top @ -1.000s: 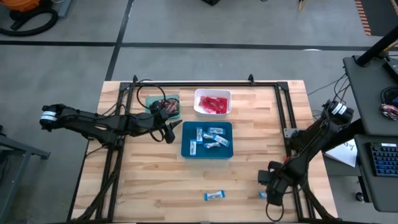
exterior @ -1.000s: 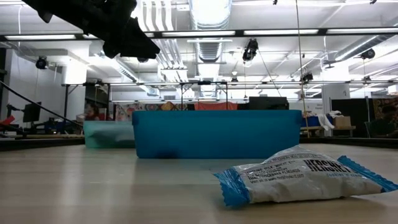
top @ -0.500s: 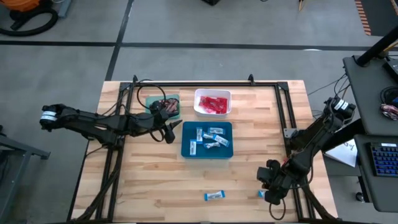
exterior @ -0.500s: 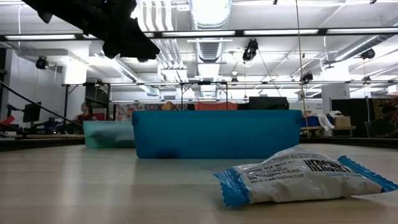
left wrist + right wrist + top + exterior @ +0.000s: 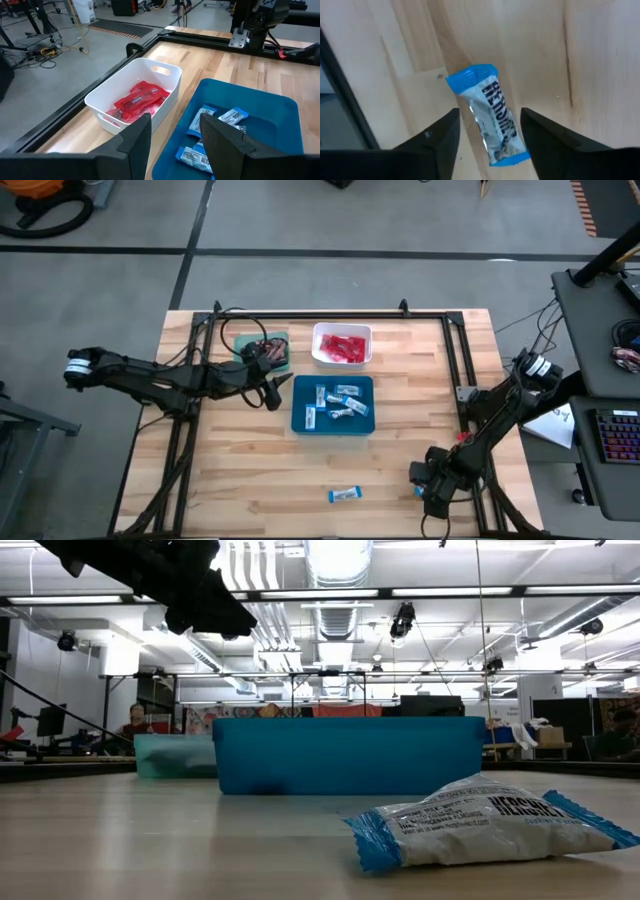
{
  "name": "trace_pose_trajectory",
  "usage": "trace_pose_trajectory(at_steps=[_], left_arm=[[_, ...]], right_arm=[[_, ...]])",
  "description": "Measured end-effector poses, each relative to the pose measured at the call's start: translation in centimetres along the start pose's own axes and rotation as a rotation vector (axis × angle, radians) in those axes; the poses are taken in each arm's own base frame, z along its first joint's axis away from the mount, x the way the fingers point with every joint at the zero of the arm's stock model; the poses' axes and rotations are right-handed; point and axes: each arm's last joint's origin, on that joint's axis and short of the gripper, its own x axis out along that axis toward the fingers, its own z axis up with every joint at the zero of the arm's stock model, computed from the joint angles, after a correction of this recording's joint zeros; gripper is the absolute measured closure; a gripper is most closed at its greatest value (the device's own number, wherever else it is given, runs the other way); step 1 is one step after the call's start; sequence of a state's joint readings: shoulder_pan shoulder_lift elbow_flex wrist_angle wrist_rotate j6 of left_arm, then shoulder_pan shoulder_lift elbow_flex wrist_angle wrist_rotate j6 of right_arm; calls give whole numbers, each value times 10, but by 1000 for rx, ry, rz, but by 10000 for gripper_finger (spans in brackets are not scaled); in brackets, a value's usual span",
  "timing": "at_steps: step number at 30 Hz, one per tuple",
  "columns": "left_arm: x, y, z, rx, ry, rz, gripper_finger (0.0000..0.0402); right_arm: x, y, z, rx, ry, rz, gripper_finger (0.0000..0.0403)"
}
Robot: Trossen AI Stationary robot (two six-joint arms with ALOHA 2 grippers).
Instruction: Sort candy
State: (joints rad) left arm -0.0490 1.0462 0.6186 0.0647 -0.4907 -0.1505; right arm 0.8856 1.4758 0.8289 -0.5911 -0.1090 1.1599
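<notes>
Three trays at table centre, two blue-and-white bars lying loose toward 6 o'clock.

White tray (image 5: 342, 345) is holding red packets (image 5: 138, 99); blue tray (image 5: 333, 405), at its 6 o'clock, is holding blue-and-white bars (image 5: 338, 402); green tray (image 5: 262, 349), at the white tray's 9 o'clock, contents hidden. Left gripper (image 5: 278, 392) is hanging beside the blue tray's 9 o'clock edge, fingers (image 5: 133, 137) parted, empty. Right gripper (image 5: 428, 492) is hovering at 5 o'clock, fingers spread either side of one loose bar (image 5: 491, 121), not clamping. Second loose bar (image 5: 343, 495) is lying at 6 o'clock.
</notes>
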Motion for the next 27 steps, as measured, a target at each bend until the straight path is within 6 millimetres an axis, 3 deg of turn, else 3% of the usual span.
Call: trace_pose_trajectory(at_steps=[4, 9, 21, 27], left_arm=[[0, 0, 0, 0, 0, 0, 249], [0, 0, 0, -2, -2, 0, 249], [0, 0, 0, -2, -2, -1, 249], [0, 0, 0, -1, -2, 0, 249]], right_arm=[[8, 5, 3, -16, 14, -20, 184], [16, 7, 5, -11, 26, -49, 188], [12, 11, 6, -6, 16, -26, 321], [8, 17, 9, -44, -4, -7, 361]])
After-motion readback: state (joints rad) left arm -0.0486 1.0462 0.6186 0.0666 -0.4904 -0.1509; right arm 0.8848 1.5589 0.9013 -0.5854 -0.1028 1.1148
